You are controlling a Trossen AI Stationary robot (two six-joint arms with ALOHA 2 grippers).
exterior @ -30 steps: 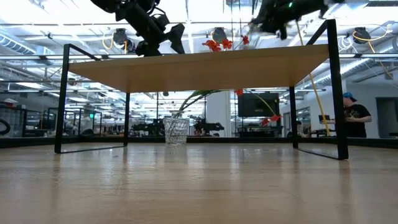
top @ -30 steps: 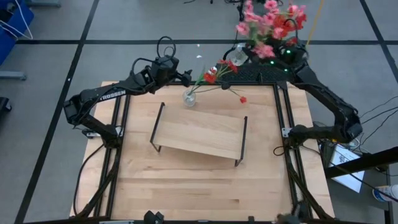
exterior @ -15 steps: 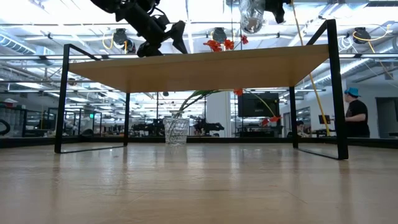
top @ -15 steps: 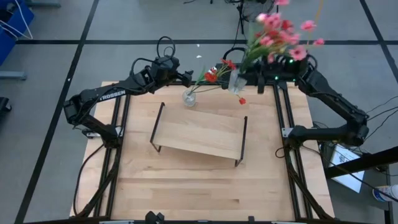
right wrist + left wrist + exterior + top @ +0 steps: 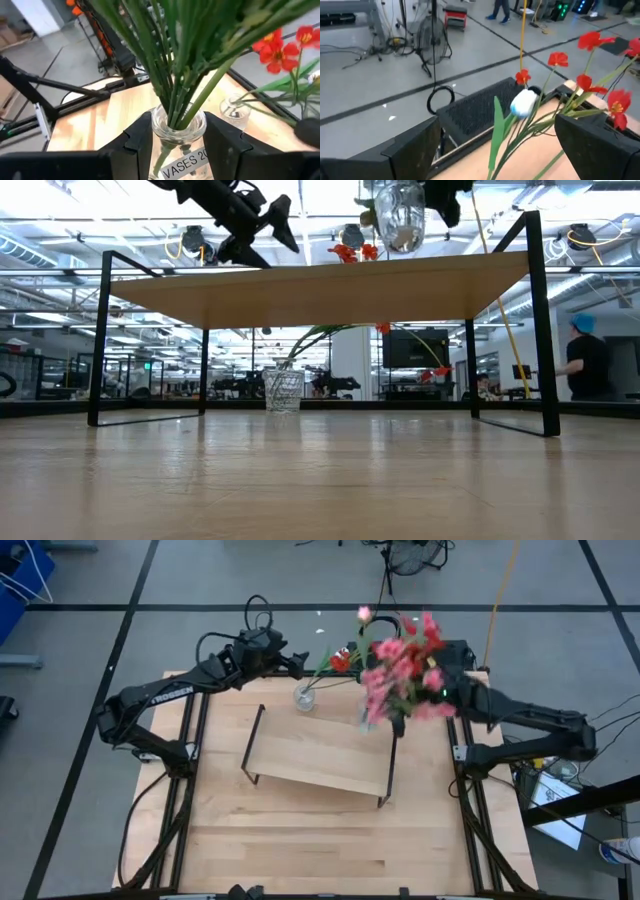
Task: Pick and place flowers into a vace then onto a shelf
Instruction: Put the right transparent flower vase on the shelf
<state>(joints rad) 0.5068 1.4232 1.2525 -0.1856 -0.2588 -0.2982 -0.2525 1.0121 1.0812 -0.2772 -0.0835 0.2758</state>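
- Behind the wooden desk (image 5: 300,840) a large hall with grey floor and black floor lines is visible, and a person (image 5: 588,360) stands far at the back in the low view.
- On the desk stands the shelf (image 5: 320,755), a light-wood board on thin black end frames.
- The right gripper (image 5: 179,137) is clenched around the neck of a glass vase (image 5: 398,218), which has a label with the word "VASES".
- This vase hangs in the air above the end of the shelf nearest the right arm, not touching the board.
- Many green stems stand in it, and their pink flowers (image 5: 400,675) spread over that end of the shelf.
- A second, small glass vase (image 5: 305,697) stands on the desk just behind the shelf, with red flowers (image 5: 590,40) and one white bud (image 5: 524,103) leaning out of it.
- The left gripper (image 5: 495,145) is released, fingers wide apart, and hovers behind the shelf, near the small vase, holding nothing.
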